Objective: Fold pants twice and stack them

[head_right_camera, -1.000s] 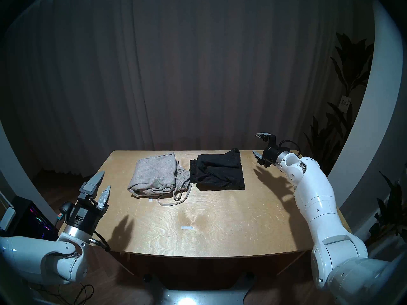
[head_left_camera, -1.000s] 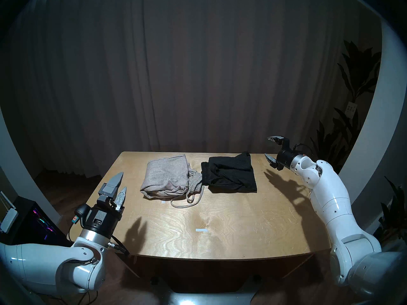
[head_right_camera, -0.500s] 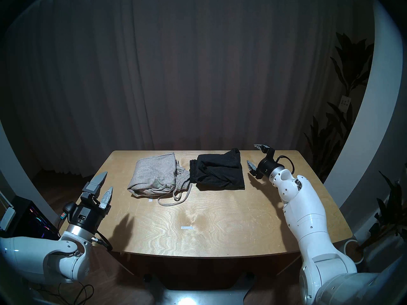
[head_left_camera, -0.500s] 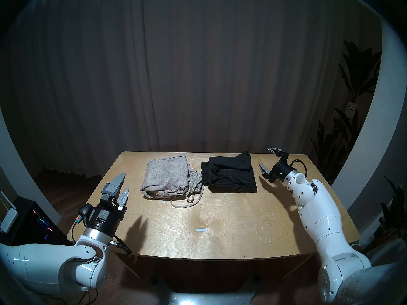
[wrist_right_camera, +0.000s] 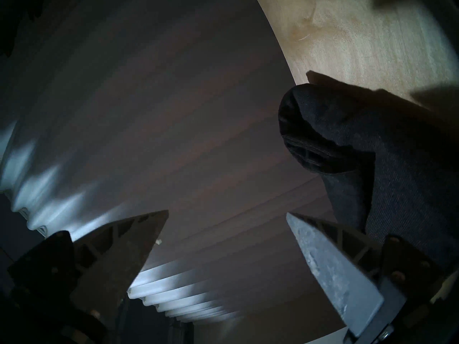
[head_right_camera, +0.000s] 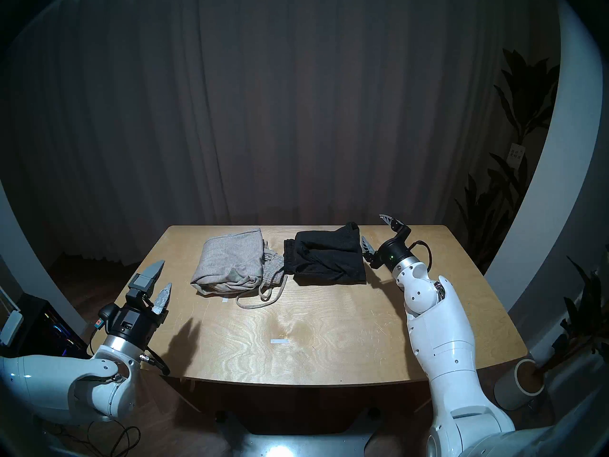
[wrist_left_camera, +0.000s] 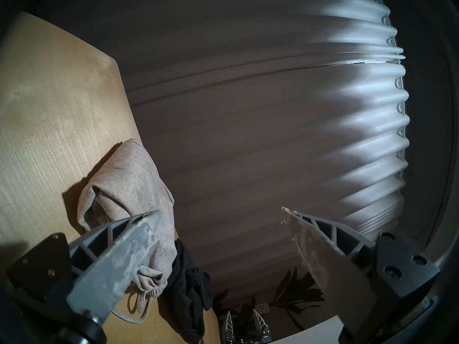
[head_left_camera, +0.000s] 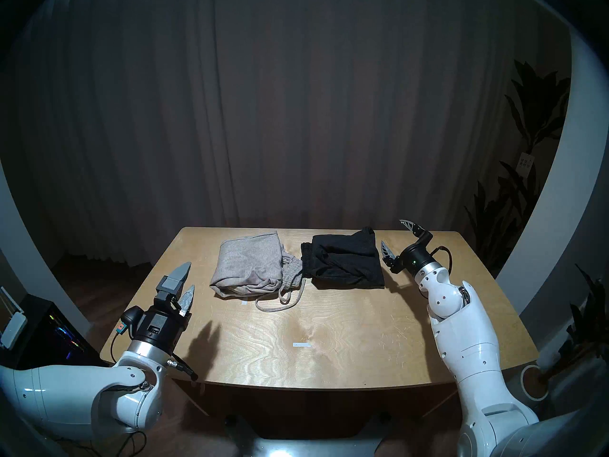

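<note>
From the head views, the left hand is hovering released over the counter, the grey pants lying folded ahead of it and off to its right. The right hand is hanging released too, the black pants just beside its lower finger. In the left wrist view, grey pants are sitting beyond the spread fingers. In the right wrist view, black pants are bulging beside one finger.
</note>
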`<act>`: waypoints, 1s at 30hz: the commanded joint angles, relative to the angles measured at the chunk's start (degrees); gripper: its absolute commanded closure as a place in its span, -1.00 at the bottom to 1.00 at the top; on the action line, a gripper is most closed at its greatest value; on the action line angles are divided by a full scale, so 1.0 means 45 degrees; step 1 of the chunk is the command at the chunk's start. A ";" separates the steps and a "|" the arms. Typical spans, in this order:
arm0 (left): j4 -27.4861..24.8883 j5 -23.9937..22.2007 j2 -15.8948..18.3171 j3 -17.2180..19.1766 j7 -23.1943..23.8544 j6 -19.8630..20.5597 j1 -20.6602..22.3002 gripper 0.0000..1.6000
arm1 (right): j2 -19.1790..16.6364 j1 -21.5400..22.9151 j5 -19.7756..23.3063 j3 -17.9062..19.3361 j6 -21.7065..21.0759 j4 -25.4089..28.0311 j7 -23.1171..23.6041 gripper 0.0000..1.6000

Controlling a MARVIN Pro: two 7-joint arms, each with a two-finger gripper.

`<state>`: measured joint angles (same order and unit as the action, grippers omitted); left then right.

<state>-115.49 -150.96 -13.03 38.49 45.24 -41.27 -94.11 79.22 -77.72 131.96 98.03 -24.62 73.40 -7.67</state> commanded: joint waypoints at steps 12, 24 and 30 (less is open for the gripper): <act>0.0376 0.0802 -0.0425 0.0186 -0.0755 0.0542 0.0725 -1.00 | -0.0682 -0.0344 -0.2529 -0.1071 0.1758 0.3270 -0.1109 -1.00; 0.0716 0.1631 -0.0635 0.0100 -0.1539 0.0890 0.1079 -1.00 | -0.1204 -0.1087 -0.5266 -0.1771 0.4105 0.4651 -0.3916 -1.00; 0.0928 0.2293 -0.0860 0.0046 -0.2195 0.1239 0.1436 -1.00 | -0.0689 -0.1595 -0.6549 -0.2335 0.5896 0.5999 -0.5563 -1.00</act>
<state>-111.60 -143.91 -16.16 38.37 36.81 -36.76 -90.34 74.40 -83.24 107.55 89.56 -4.91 93.58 -27.61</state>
